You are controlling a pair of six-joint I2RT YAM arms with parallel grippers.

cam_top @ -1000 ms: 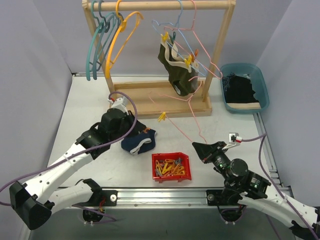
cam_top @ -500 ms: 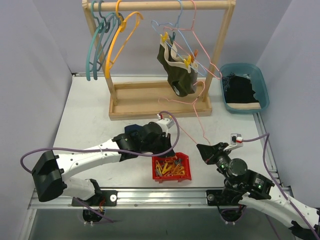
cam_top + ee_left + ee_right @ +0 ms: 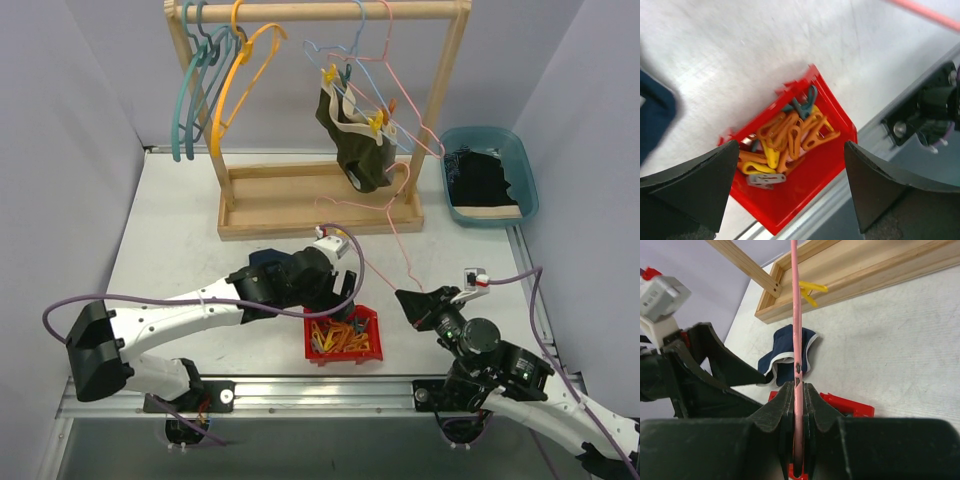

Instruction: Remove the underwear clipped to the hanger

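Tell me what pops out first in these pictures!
A bright red bin of orange and yellow clips sits up front, with the left hand open above it. The right hand pinches a pink hanger, and dark underwear hangs from the wooden rack behind.

White links (image 3: 170, 315), black joints (image 3: 95, 350), purple cables (image 3: 150, 298).

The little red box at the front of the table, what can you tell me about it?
The red box is a small open-topped rectangular bin, plastic by its look, sitting flat on the grey table near the front edge. It holds a loose heap of clips, mostly orange and yellow, some teal, one pale grey. The left gripper hangs open above it.
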